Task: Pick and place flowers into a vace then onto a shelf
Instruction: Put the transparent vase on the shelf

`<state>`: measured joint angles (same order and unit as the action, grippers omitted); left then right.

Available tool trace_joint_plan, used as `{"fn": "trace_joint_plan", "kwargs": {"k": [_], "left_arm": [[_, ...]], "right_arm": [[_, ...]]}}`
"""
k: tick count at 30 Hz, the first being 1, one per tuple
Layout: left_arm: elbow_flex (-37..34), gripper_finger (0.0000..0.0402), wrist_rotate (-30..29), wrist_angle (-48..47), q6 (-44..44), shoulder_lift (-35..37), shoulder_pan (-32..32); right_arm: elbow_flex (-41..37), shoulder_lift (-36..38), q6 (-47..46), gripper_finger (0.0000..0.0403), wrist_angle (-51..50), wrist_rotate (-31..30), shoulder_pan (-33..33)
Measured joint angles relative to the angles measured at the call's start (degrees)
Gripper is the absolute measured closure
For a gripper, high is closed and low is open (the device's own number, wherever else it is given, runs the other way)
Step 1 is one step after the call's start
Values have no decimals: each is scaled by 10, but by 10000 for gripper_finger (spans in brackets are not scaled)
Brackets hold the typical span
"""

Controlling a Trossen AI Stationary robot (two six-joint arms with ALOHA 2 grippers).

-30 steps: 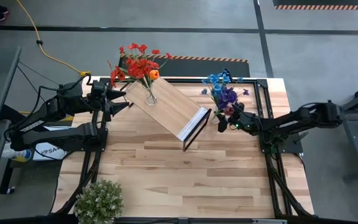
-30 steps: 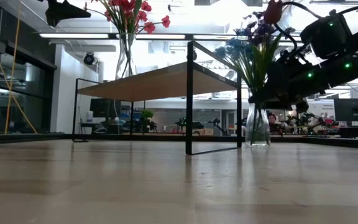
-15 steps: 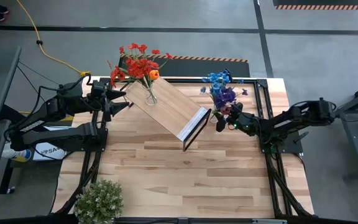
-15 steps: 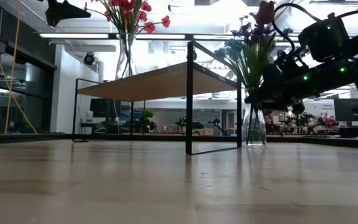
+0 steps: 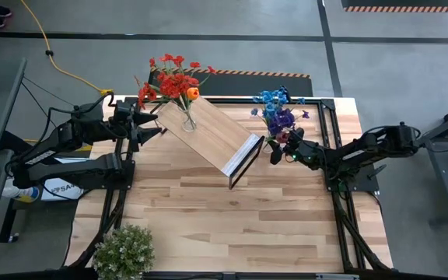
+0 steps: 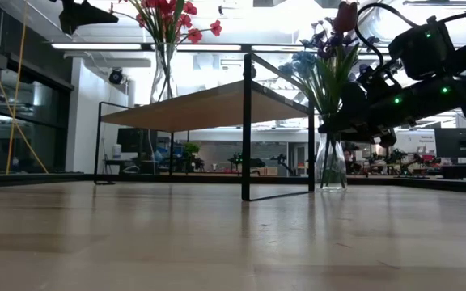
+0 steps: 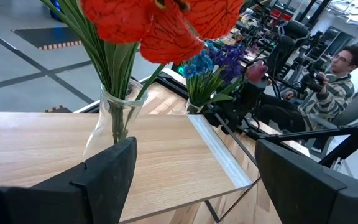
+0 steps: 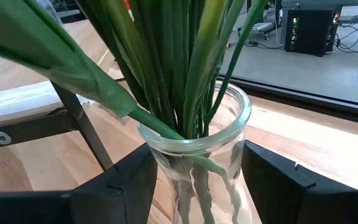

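Observation:
A clear glass vase of red and orange flowers (image 5: 173, 82) stands with its base on the light-wood shelf (image 5: 208, 136), which lies slantwise on the table. My left gripper (image 7: 197, 168) is open beside that vase (image 7: 114, 118), at the shelf's left end, touching nothing. A second glass vase (image 6: 331, 166) holds blue, purple and dark red flowers (image 5: 277, 113) and stands just right of the shelf. My right gripper (image 8: 194, 186) is part open around this second vase. My right gripper is around the second vase's narrow neck, not yet holding it, just below the rim (image 8: 229, 124), one finger (image 8: 123, 183) on each side of the glass. The fingers come in about level from the table's right. The vase is upright, and its base looks to be at table level.
A bushy pale plant (image 5: 124, 250) sits at the table's near left corner. The near half of the tabletop (image 5: 239, 210) is bare wood. A person (image 7: 347, 68) sits beyond the table. A yellow cable (image 5: 53, 58) runs over the floor behind.
My right gripper has moved a little toward the table's left, toward the shelf's end, and the second vase with its flowers has shifted the same way while staying upright. In the last half second it has kept still.

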<state>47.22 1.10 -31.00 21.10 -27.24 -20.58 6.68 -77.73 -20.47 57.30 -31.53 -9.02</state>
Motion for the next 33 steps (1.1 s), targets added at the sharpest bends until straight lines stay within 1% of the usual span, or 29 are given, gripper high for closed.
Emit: {"fn": "trace_joint_plan", "kwargs": {"k": [4, 14, 21, 24, 29, 33], "left_arm": [[0, 43, 0, 0, 0, 0, 0], [0, 43, 0, 0, 0, 0, 0], [0, 43, 0, 0, 0, 0, 0], [0, 43, 0, 0, 0, 0, 0], [0, 43, 0, 0, 0, 0, 0], [0, 43, 0, 0, 0, 0, 0]], "right_arm": [[0, 0, 0, 192, 0, 0, 0], [0, 0, 1, 225, 1, 0, 0], [0, 0, 0, 225, 2, -1, 0], [0, 0, 1, 228, 3, -11, 0], [0, 2, 15, 231, 9, -26, 0], [0, 10, 31, 232, 26, -27, 0]]}}
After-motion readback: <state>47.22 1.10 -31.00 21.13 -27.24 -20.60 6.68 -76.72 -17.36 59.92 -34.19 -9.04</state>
